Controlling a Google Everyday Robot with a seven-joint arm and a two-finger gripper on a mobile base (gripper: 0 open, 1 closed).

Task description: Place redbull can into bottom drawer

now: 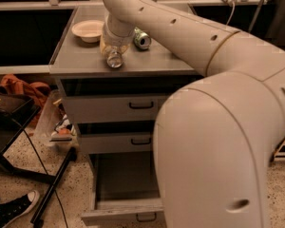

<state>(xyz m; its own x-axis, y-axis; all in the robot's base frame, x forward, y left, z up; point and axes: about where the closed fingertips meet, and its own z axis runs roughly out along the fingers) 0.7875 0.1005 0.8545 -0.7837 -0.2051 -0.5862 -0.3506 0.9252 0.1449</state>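
Arm: the robot's pale arm [218, 127] fills the right foreground, its big elbow hiding the right side of the cabinet, then reaches up and back over the top.
Floor: speckled, with a black sneaker [12, 208] at the lower left and a black stand leg [54, 186] slanting beside the cabinet.
Bottom drawer: the bottom drawer [126, 179] is pulled well out, its grey inside showing and its front nearest me.
Upper drawers: the middle drawer [116, 143] and the top drawer [114, 108] sit pushed in above it.
Surface: the grey cabinet surface [152, 61] carries the things beyond.
Gripper: the gripper [115, 53] hangs over the front left part of the surface, pointing down towards me.
Fingers: closed around the can, one on each side.
Redbull can: the redbull can [115, 60] sits between the fingers, its round silver end poking out below them, just above the surface.
Green can: a green can [142, 39] lies on its side just behind the gripper.
Bowl: a cream bowl [88, 30] stands at the back left.
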